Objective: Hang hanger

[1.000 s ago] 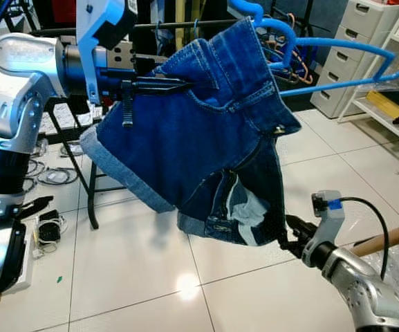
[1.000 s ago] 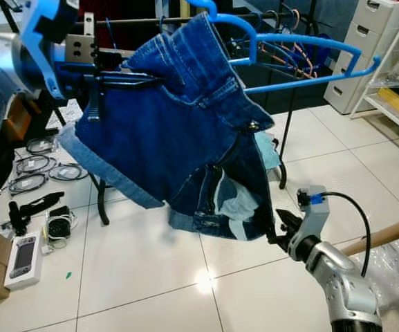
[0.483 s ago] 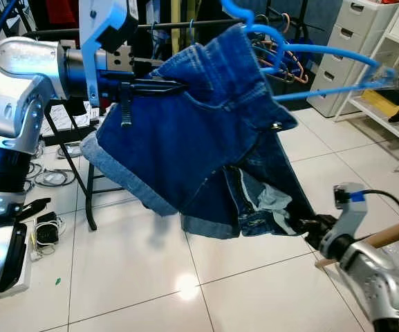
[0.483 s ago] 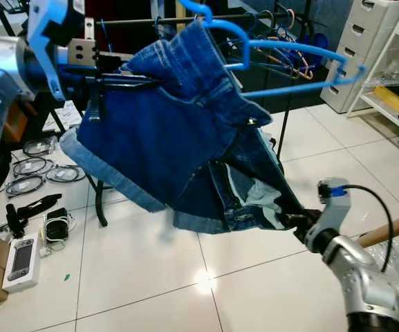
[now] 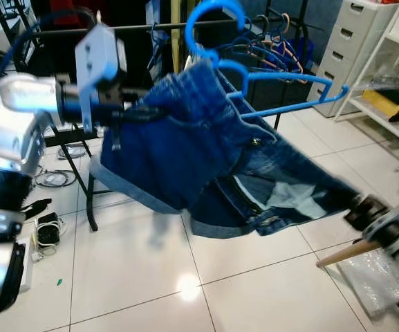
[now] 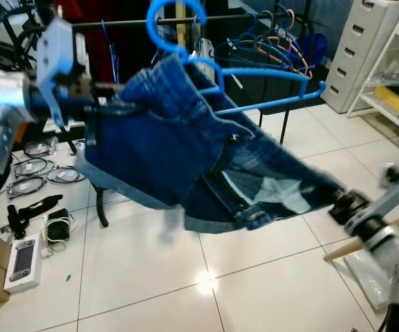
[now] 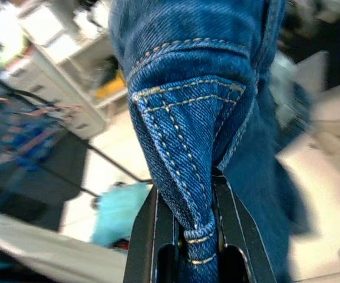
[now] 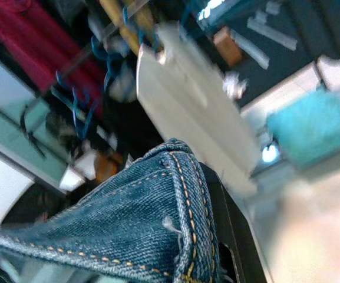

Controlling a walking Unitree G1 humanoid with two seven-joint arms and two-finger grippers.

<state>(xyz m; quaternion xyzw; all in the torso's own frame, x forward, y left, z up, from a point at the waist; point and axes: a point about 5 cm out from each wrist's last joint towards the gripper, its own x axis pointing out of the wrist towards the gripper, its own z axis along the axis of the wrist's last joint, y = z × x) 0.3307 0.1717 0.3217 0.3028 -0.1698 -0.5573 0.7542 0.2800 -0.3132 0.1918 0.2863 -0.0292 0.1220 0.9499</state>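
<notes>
Nearest, low on the right: right claw (image 6: 343, 203) clenched on the waistband of the denim shorts (image 5: 206, 159), drawing them taut out to the side. Higher on the left, left claw (image 5: 159, 111) gripping the waistband fold. Farther back — blue hanger (image 5: 254, 83), hook up, long axis slanting rightward, just short of the black rail (image 5: 151, 26); left arm nearer it.

We see the shorts (image 5: 206, 159) on the hanger (image 5: 254, 83), stretched between the left gripper (image 5: 144, 114) at their left and the right gripper (image 5: 355, 207) at their right. The rail (image 5: 151, 28) is behind them, the drawers (image 5: 355, 41) at far right.
</notes>
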